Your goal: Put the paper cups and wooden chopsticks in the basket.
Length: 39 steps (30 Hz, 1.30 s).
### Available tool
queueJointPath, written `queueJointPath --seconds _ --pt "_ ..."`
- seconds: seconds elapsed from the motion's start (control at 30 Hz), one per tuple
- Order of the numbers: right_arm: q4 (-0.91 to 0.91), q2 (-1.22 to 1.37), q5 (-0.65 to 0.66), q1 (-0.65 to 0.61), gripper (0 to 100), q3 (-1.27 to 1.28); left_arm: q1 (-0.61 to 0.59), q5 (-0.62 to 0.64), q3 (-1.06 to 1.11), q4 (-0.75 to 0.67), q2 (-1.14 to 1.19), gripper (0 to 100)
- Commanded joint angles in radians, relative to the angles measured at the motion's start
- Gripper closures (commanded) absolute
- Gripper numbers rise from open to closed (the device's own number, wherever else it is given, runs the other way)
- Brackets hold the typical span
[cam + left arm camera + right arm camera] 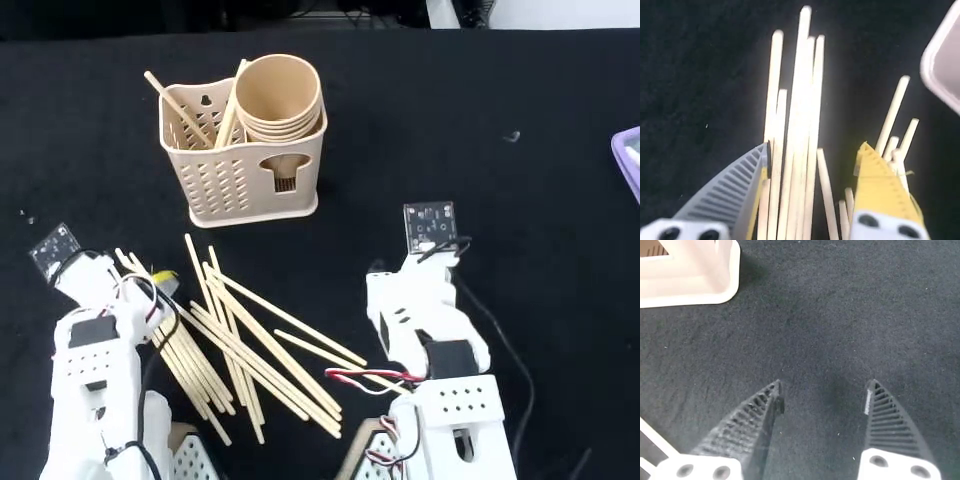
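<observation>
Nothing readable here, honestly. The basket and the stacked paper cups look plain. The circuit board on the right arm's wrist and the left arm's board have tiny markings, way too small to make out.

Bright, even light from above. Soft shadow at base of beige perforated plastic basket on matte black table cloth; pale wooden chopsticks glare near-white.
</observation>
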Motion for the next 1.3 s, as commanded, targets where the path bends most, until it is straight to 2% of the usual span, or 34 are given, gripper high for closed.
queueJointPath --seconds 0.0,0.17,0.37,0.53,0.67,0.93,1.03,1.17,1.27 --pt "-0.02 -0.027 -0.006 0.018 73.7 -0.007 0.013 0.081 0.036 -0.098 0.002 72" --pt "-0.02 -0.027 -0.006 0.018 73.7 -0.007 0.015 0.13 -0.005 -0.109 0.002 72" --pt "-0.018 -0.027 -0.006 0.018 73.7 -0.005 0.007 0.126 -0.048 -0.106 0.066 72" --pt "-0.018 -0.027 -0.006 0.018 73.7 -0.005 -0.067 0.126 -0.165 -0.089 0.282 72" --pt "-0.018 -0.027 -0.005 0.018 73.7 -0.005 -0.076 0.129 -0.305 -0.035 0.496 72" --pt "-0.02 -0.027 -0.005 0.018 73.7 -0.005 -0.079 0.166 -0.479 -0.032 0.796 72" --pt "-0.02 -0.027 -0.005 0.018 73.7 -0.005 -0.081 0.167 -0.504 -0.032 0.83 79" --pt "-0.02 -0.027 -0.002 0.018 73.7 -0.007 -0.082 0.163 -0.509 -0.041 0.83 97" --pt "-0.02 -0.027 -0.002 0.018 73.7 -0.007 -0.082 0.166 -0.513 -0.035 0.83 94"
